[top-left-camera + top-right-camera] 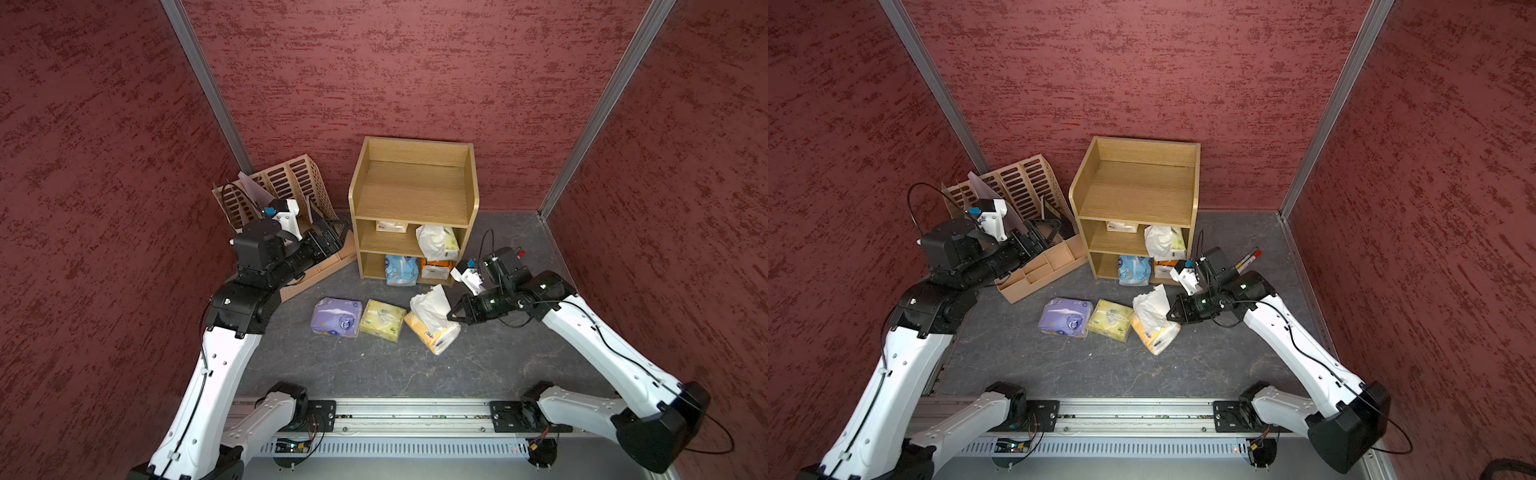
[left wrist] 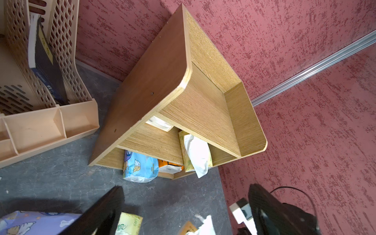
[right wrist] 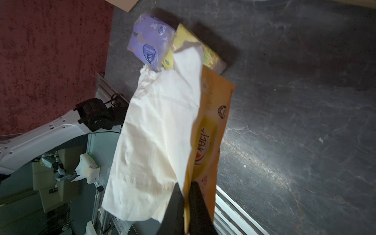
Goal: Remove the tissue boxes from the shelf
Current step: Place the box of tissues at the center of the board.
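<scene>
The light-oak shelf stands at the back wall. Its middle tier holds a cream pack and a yellow-green pack with white tissue hanging out. A blue pack and a bright orange pack sit on the bottom tier. In front of the shelf lie a purple pack and a yellow-green pack. My right gripper is shut on the wrapper edge of the orange-yellow pack. My left gripper hangs open left of the shelf, holding nothing.
A beige slotted file organizer with a dark book stands left of the shelf, close behind my left arm. A red-capped marker lies behind my right wrist. Red walls close in on three sides. The arms' metal rail runs along the front.
</scene>
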Tool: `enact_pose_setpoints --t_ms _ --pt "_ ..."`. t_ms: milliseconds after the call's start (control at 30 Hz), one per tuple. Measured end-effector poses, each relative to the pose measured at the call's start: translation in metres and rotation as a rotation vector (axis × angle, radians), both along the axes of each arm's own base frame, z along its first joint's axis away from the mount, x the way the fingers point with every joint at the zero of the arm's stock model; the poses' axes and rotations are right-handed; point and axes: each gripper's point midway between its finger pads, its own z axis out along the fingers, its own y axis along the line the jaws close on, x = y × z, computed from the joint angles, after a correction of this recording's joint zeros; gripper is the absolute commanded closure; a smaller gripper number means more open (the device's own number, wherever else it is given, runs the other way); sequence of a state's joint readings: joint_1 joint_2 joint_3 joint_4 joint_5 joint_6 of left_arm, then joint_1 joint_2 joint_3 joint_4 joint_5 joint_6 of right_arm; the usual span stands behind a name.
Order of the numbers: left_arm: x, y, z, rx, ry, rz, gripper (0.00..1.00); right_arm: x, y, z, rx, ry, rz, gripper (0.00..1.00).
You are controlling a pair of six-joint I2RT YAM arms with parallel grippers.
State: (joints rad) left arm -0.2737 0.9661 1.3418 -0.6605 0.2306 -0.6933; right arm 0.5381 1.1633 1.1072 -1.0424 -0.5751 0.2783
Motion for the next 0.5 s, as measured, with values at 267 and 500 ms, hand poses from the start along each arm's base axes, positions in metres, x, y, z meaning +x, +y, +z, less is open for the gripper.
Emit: enact_pose_setpoints --t_ms 267,500 --pt "-0.024 -0.036 -0.012 0.036 0.051 -0.055 0.00 -0.009 -0.006 -0.067 -0.093 0.126 0.026 1.00" --pt "-0.038 -0.055 -0.015 0.076 0.044 -0.066 0.00 0.003 -0.014 -0.085 -0.160 0.071 0.005 0.81"
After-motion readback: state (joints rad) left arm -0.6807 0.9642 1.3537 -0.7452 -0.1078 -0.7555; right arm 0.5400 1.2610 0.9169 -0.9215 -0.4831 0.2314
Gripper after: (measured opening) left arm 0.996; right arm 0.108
